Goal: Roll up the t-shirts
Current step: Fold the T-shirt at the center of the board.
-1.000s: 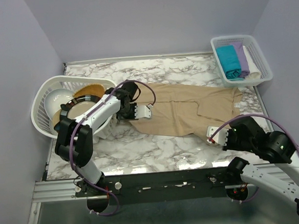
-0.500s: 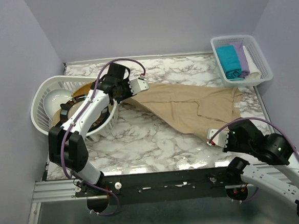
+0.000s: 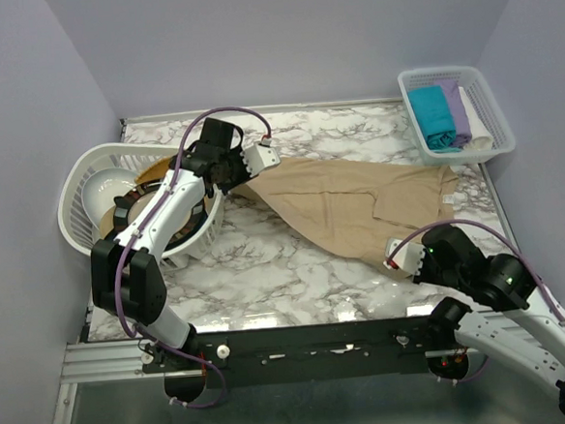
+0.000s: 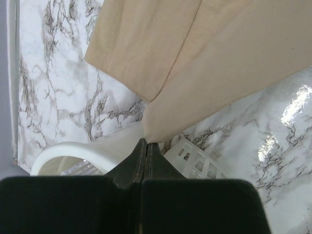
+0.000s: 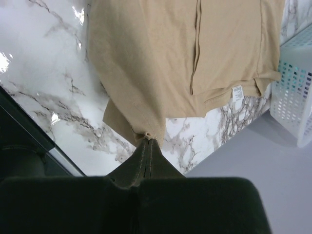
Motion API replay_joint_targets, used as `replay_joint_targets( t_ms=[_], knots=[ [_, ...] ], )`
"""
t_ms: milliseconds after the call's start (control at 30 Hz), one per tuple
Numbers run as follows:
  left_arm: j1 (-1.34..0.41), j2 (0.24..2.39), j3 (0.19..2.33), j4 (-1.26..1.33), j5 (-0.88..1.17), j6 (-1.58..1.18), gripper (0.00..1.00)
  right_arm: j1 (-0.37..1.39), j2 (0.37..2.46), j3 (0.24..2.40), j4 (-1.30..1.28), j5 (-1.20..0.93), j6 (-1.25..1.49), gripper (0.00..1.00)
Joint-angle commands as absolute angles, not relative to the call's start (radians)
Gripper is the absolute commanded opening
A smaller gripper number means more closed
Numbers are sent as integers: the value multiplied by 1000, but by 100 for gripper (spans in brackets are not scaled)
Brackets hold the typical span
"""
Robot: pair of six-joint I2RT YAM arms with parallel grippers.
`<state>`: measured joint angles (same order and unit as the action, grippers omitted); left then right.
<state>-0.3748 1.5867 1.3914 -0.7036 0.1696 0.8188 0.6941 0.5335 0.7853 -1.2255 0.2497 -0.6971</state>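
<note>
Since a second ago the left gripper (image 3: 259, 158) has carried its corner of the beige t-shirt (image 3: 350, 202) up and back, beside the round white basket (image 3: 77, 192). The right gripper (image 3: 394, 256) has held the near corner almost in place. Both claws are pinched tight on the fabric. The shirt lies stretched aslant across the marble table (image 3: 267, 271) between them. A teal roll (image 3: 433, 114), lilac roll (image 3: 457, 108) and white roll (image 3: 476, 116) sit in the small crate (image 3: 452, 69) at the far right.
</note>
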Motion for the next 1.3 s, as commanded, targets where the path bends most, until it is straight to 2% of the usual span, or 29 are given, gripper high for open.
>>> replay_joint_targets(
  t_ms=[0, 433, 600, 767, 1000, 1267],
  knots=[
    [-370, 1537, 1358, -670, 193, 798, 0, 687, 509, 718, -1106, 258, -652, 0],
    [-368, 1491, 1309, -669, 176, 792, 0, 672, 629, 646, -730, 130, -738, 0],
    [-368, 1508, 1327, -676, 167, 779, 0, 568, 701, 554, -545, 91, -743, 0],
    [-368, 1491, 1325, -721, 175, 801, 0, 445, 742, 713, -601, 11, -666, 1],
    [-368, 1479, 1310, -716, 186, 773, 0, 445, 799, 943, -776, -112, -497, 0],
    [-368, 1460, 1322, -706, 183, 719, 0, 445, 784, 1077, -919, -60, -492, 0]
  ],
)
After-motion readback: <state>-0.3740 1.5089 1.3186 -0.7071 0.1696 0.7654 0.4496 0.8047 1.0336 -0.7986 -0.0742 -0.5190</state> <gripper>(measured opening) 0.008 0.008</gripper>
